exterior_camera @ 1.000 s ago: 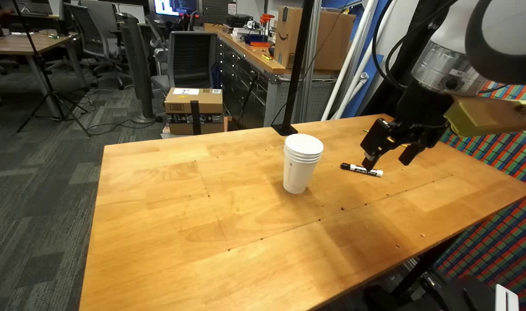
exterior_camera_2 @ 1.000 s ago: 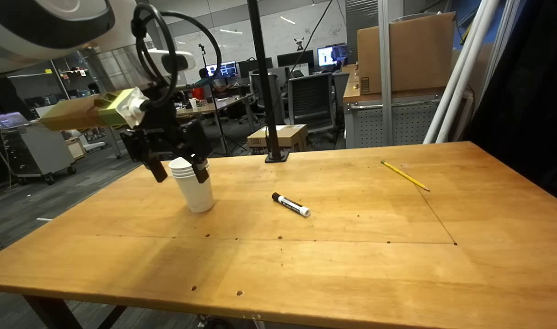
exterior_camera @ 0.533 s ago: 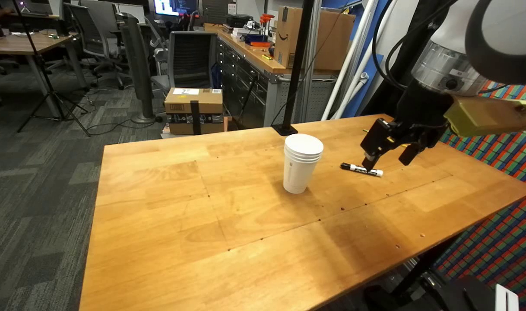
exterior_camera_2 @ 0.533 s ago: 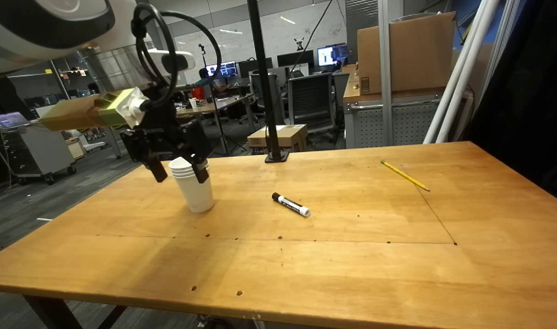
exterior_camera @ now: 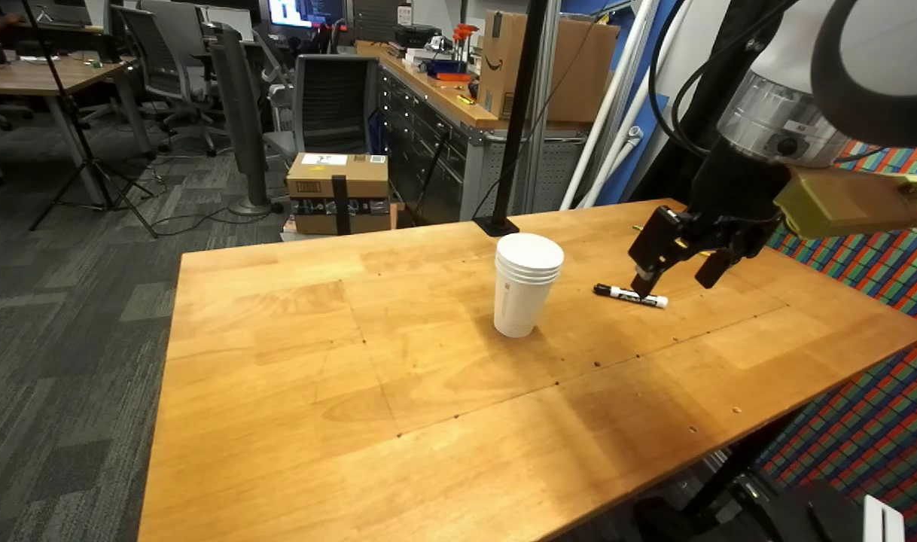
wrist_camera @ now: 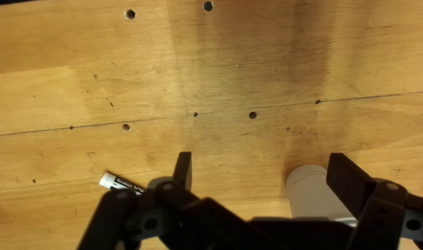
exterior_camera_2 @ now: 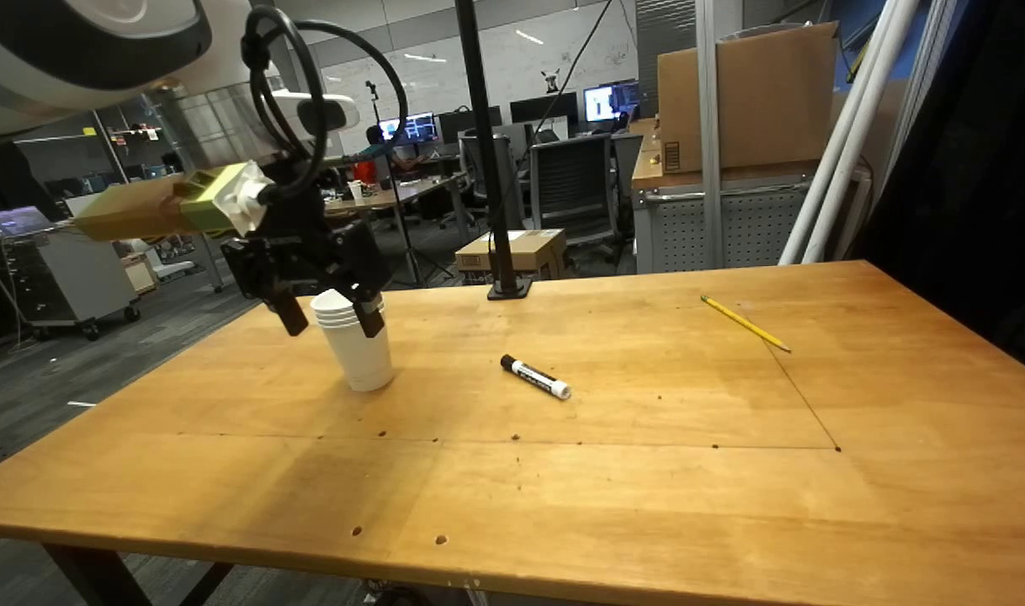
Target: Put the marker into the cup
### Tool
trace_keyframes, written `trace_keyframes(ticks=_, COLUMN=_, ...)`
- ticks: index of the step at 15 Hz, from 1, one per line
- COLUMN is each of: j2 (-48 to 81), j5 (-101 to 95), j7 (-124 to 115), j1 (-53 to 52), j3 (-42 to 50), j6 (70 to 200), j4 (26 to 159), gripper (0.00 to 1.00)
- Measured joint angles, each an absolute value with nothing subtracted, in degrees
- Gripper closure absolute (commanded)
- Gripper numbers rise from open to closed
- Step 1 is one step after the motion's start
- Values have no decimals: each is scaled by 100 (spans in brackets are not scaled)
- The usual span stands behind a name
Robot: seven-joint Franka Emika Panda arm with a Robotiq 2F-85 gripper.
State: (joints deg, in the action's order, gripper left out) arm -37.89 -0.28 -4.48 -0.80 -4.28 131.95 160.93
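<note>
The marker (exterior_camera: 630, 296) lies on the table, with a black end, a dark label and a white end. It also shows in an exterior view (exterior_camera_2: 536, 377) and in part in the wrist view (wrist_camera: 118, 182), where a finger covers its other end. The white paper cup (exterior_camera: 520, 301) stands upright, with several stacked rims at its top. It also shows in an exterior view (exterior_camera_2: 359, 358), partly behind the fingers, and in the wrist view (wrist_camera: 315, 194). My gripper (exterior_camera: 674, 283) is open and empty, held above the table. In the wrist view the gripper (wrist_camera: 260, 166) has the cup near its right finger.
A yellow pencil (exterior_camera_2: 745, 323) lies on the wooden table (exterior_camera_2: 613, 505), beyond the marker. A black post with a base (exterior_camera_2: 510, 290) stands at the table's back edge. A cardboard box (exterior_camera: 338, 177) stands beyond that edge.
</note>
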Motion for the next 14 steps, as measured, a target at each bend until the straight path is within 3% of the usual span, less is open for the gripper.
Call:
trace_keyframes(ticks=7, j2=-3747, j5=-28, j7=-199, j1=-88, j3=-371, j6=13190, j4=16071, gripper=0)
trace_keyframes(ticks=14, j2=-3565, j5=-28, j7=2016, j1=-332, j3=503, j6=13223, j4=15954, gripper=0)
